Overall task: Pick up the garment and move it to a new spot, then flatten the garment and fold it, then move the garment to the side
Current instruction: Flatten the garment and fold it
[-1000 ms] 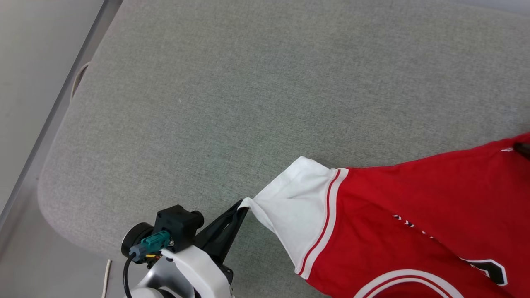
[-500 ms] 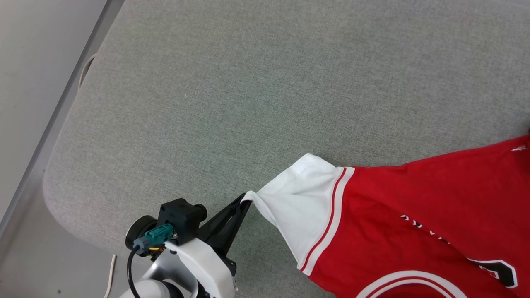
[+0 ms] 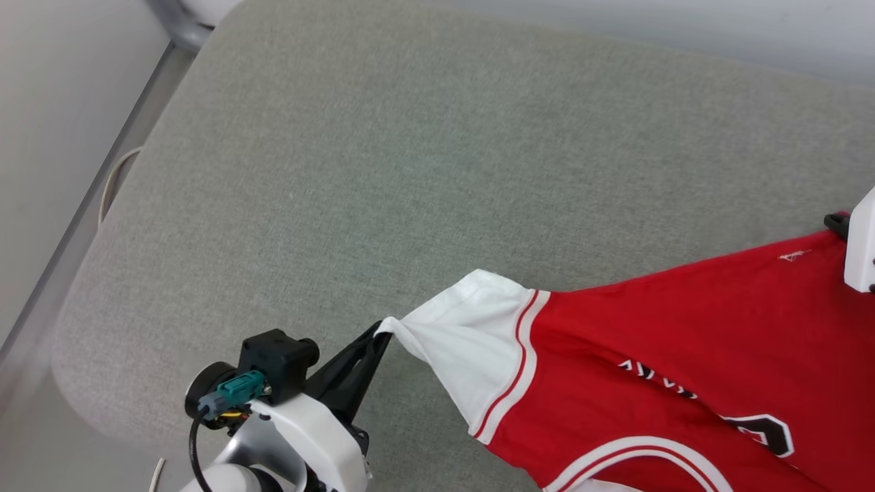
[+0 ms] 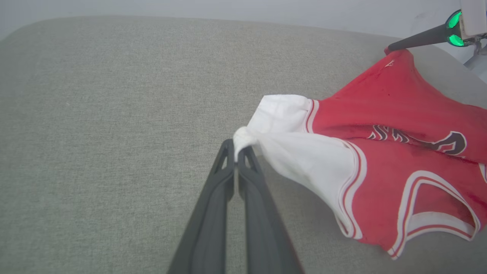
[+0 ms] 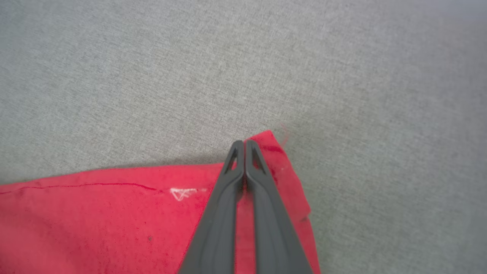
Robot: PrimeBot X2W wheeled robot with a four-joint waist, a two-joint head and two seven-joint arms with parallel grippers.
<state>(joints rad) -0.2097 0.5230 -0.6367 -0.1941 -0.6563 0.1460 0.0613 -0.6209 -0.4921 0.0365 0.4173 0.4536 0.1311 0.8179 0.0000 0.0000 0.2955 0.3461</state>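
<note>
Pad: a grey fabric-covered pad (image 3: 410, 171) with rounded corners carries everything.
Cord: a pale cord (image 3: 109, 184) loops just beside the pad's left edge.
Left gripper: the left gripper (image 3: 383, 329) sits over the pad's near edge, toward the near-left corner. Its fingers are clenched on the bunched tip of the white sleeve (image 3: 465, 342).
Sleeve: it is drawn into a taut point at the fingertips and widens to red-and-white striped trim.
Garment: the garment (image 3: 670, 321) is red and spreads over the pad's right half, pulled tight between the two grippers. It runs off the head view's right and bottom edges. Its body lies on the pad.
Print: the white-and-black print (image 3: 752, 427) faces up.
Right gripper: the right gripper (image 5: 244, 143) has its fingers pressed together, grasping the garment's red corner on the far right side.
</note>
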